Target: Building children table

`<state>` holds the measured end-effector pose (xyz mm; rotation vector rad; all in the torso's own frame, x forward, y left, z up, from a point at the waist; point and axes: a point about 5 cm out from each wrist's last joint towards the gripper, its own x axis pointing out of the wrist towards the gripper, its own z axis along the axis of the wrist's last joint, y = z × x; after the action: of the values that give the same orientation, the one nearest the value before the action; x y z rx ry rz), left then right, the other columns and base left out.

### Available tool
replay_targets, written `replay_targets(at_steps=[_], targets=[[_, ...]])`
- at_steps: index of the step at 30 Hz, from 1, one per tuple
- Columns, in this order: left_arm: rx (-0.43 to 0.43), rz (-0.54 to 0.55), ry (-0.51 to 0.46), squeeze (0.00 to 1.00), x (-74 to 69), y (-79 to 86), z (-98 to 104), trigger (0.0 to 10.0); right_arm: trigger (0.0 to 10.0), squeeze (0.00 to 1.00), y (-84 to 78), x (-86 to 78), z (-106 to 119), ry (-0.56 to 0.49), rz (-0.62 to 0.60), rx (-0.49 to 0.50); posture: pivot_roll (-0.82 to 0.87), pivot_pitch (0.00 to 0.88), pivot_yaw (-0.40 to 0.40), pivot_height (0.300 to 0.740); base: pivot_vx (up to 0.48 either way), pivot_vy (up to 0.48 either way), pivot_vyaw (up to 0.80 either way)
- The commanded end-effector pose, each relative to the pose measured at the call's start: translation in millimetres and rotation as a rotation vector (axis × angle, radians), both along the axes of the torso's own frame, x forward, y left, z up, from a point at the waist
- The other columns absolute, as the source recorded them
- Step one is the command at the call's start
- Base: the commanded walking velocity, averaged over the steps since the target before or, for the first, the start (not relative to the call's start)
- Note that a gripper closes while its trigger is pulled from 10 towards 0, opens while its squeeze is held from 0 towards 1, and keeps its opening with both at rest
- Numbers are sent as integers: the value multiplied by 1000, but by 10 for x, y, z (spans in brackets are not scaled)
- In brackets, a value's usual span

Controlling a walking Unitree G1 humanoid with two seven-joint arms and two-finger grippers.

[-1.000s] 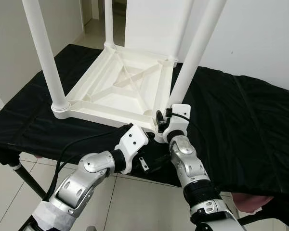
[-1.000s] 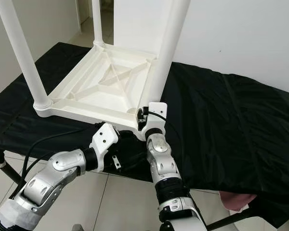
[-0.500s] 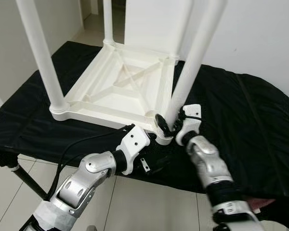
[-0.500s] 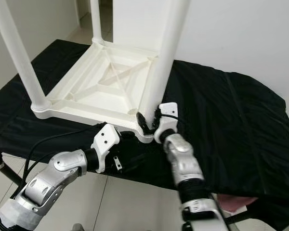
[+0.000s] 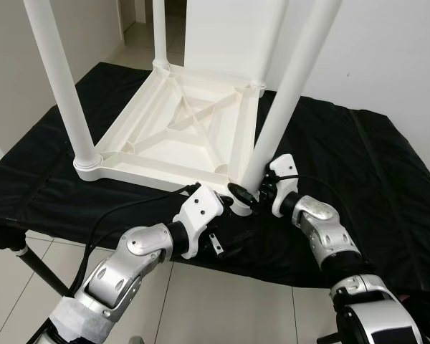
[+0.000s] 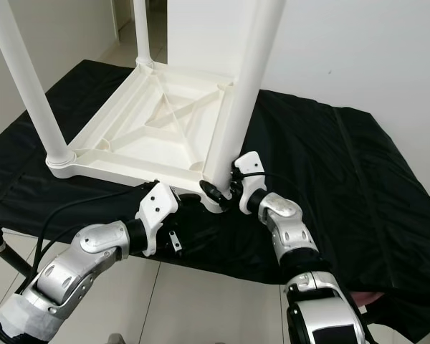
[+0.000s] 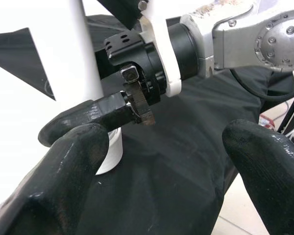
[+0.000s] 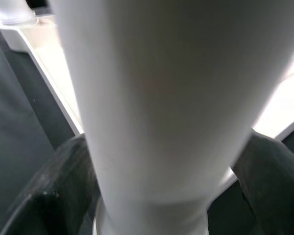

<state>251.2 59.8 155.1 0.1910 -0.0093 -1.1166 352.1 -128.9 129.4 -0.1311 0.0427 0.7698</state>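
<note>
A white plastic children's table (image 5: 179, 136) lies upside down on a black cloth (image 5: 358, 165), its legs pointing up. My right gripper (image 5: 245, 195) reaches in from the right at the base of the near right leg (image 5: 287, 93). It is open around that leg (image 8: 161, 107), with a black finger (image 8: 54, 191) on either side. Just in front of the same corner, low at the cloth's front edge, my left gripper (image 7: 166, 161) stands open with nothing between its fingers (image 7: 73, 161). The left wrist view looks across at the right gripper's finger beside the leg.
The near left leg (image 5: 61, 79) and two far legs stand tall over the work area. The cloth-covered surface ends just in front of the table's near rim, with tiled floor (image 5: 201, 301) below. A white wall (image 5: 387, 50) rises behind.
My right arm has swung from in front of the corner round to its right side, and its fingers now stand open around the base of the near right leg. The left arm has stayed put.
</note>
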Motion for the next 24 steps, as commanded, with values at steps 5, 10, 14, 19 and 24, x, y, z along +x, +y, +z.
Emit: replay_targets(at_steps=[5,10,14,19,24], targets=[[17,-70,2,0,-5,-13,9,10000,6549,0,182,38,-32,22,60,-31,-21,0,-60,740,0,0,0],[17,-67,-1,0,-1,-9,15,10000,0,0,270,21,-89,50,99,-30,-21,0,-60,740,0,0,0],[17,-66,0,0,-2,-9,14,10000,0,0,257,12,-108,57,100,-26,-16,0,-63,740,0,0,0],[12,-72,5,0,-20,-25,10,10000,0,0,142,5,-137,66,84,15,-32,0,-59,740,0,0,0],[10,-78,9,0,-28,-35,4,10000,0,0,76,4,-147,61,65,37,-35,0,-60,740,0,0,0]])
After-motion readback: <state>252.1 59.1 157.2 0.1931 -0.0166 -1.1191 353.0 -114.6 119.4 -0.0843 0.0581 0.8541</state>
